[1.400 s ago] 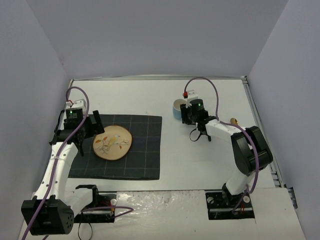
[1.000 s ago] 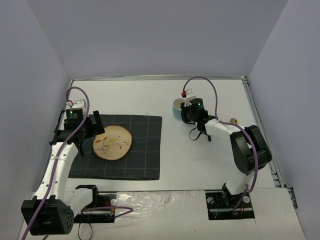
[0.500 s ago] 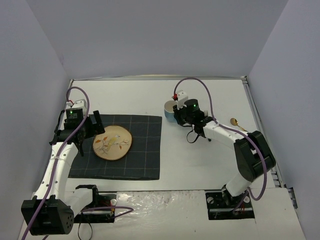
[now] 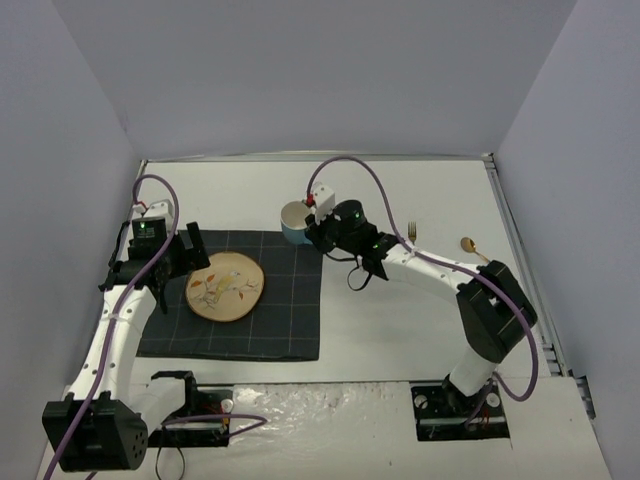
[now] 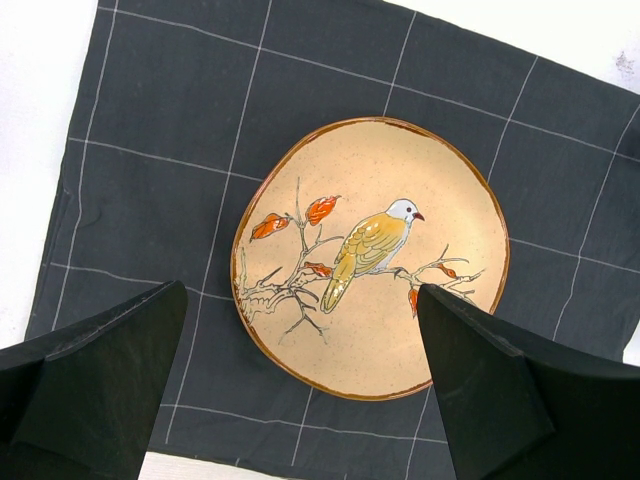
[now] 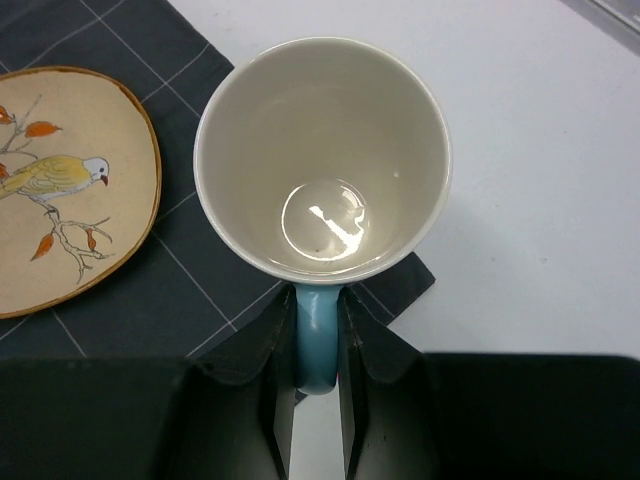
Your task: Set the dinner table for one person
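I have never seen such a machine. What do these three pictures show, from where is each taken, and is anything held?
These are two robot arms, the left arm and the right arm, bolted to a white table. The wide picture comes from a fixed camera above and behind them; the two close ones come from a camera on each wrist. On the table lie a dark checked placemat with a bird plate on it, a fork and a spoon. The right tool grips a blue mug by its handle. The left tool hangs open above the plate, holding nothing.
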Controlling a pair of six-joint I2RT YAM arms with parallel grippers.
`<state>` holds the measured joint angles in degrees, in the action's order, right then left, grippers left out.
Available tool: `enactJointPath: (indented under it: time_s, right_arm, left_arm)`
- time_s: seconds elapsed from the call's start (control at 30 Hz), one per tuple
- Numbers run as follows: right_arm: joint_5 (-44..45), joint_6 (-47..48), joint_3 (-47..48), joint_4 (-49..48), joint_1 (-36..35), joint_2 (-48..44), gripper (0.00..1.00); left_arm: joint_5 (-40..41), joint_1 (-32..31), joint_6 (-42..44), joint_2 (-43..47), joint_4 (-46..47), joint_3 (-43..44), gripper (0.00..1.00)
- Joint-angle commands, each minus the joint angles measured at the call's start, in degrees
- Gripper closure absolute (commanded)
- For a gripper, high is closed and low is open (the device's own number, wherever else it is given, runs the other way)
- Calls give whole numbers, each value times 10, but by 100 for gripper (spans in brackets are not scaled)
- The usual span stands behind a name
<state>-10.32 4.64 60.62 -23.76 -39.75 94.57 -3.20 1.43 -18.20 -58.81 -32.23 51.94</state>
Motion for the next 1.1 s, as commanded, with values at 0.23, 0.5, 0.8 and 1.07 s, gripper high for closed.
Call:
enactJointPath:
  time_s: [0.23,0.5,0.8,1.07]
  right_arm:
    - [-8,20,30,-97,-2,59,100]
    - [-10,8,4,-100,-2,67,100]
    - [-8,-19,-38,-88,2,38,59]
    - [62,-60,-52,-6,33,-70,18]
  left_arm:
    - [-5,-4,4,8,28,9,3]
    - [-5,-4,5,8,28,9,3]
    - [-5,-4,4,8,28,8,3]
    - [-4,-4,3,7,27,8,3]
